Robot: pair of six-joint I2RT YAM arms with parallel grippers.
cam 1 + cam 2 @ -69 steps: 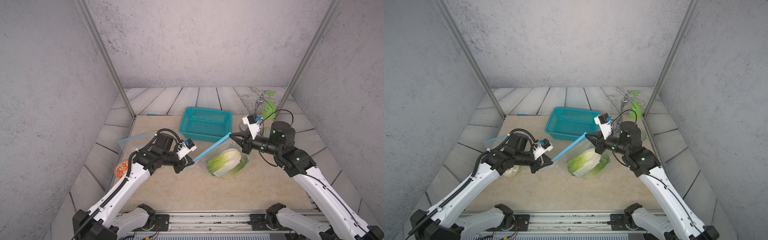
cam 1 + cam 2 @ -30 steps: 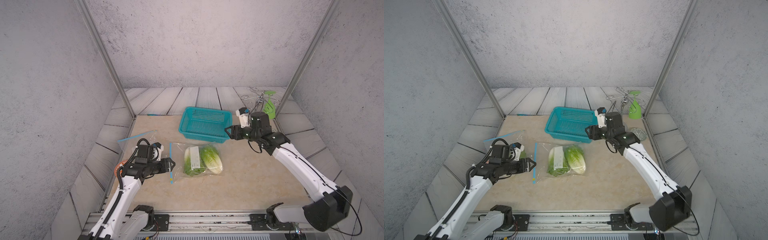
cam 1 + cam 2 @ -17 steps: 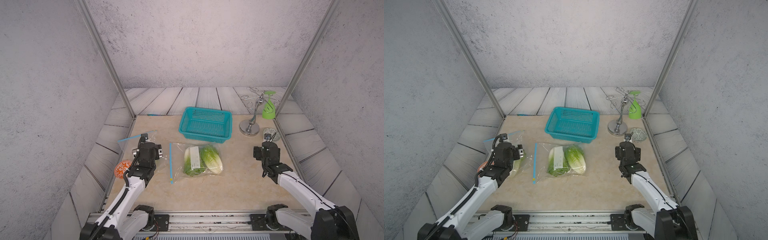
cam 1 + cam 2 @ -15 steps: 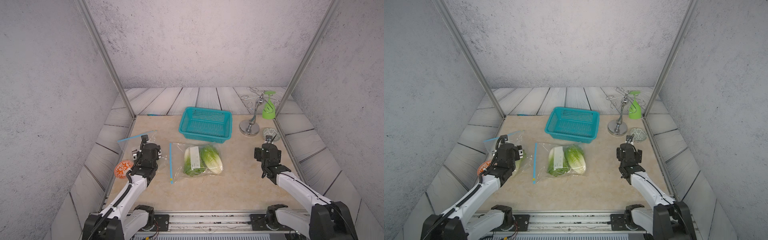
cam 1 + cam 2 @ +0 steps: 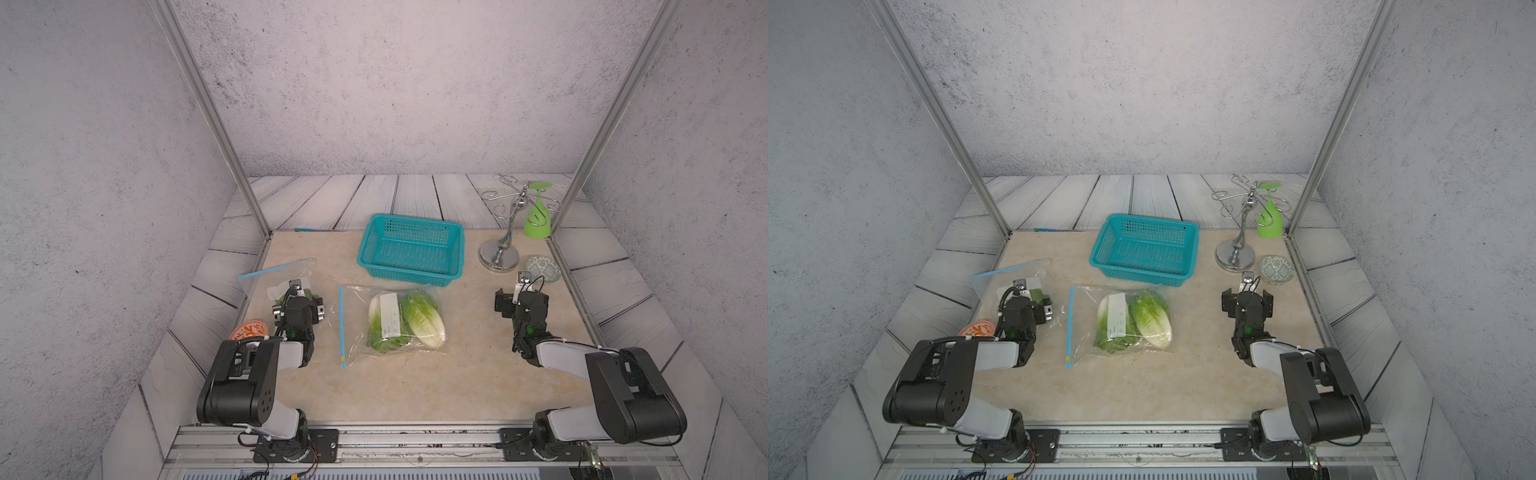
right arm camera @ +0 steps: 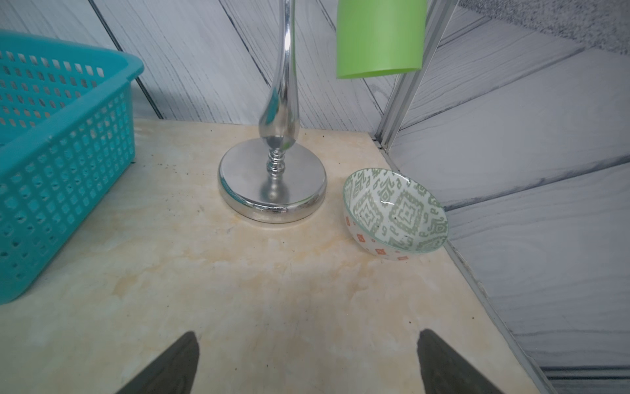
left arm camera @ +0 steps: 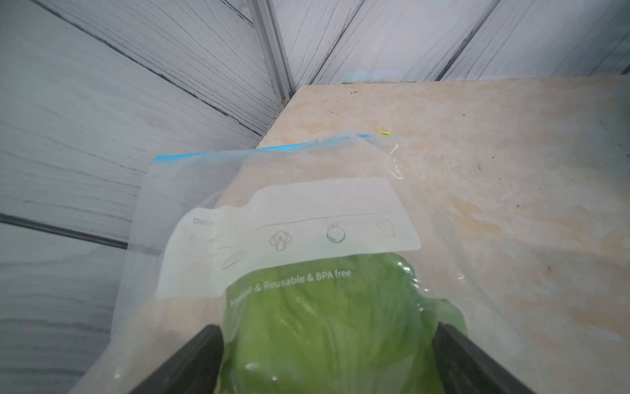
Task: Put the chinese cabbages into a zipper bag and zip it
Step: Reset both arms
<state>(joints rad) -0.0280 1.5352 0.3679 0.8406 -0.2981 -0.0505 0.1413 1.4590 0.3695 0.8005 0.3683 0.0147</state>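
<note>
Left wrist view first: the left gripper (image 7: pixel 327 329) stood with its jaws spread wide. One dark finger (image 7: pixel 191 361) sat either side of a chinese cabbage (image 7: pixel 324 324) lying inside a clear zipper bag (image 7: pixel 211 191). Whether the fingers actually pressed on the plastic was hard to say from there. In both top views that bag lay at the left edge of the table (image 5: pixel 415 386), with an orange patterned dish (image 5: pixel 248 332) just beside the arm. Across the way, the right gripper (image 6: pixel 308 334) was wide open too, with only bare tabletop between its fingers.

Mid-table, between the two arms, lay a second zipper bag (image 5: pixel 357 316), flat, its blue zip strip (image 5: pixel 341 328) toward the left arm. Two chinese cabbages (image 5: pixel 424 322) lay side by side inside it.

Just behind it sat the teal basket (image 5: pixel 411 249). To its right stood a chrome stand (image 5: pixel 498 257) with a patterned bowl (image 5: pixel 542 270) just beside its base. A green goblet (image 5: pixel 537 220) hung upturned from the stand at the far corner.
</note>
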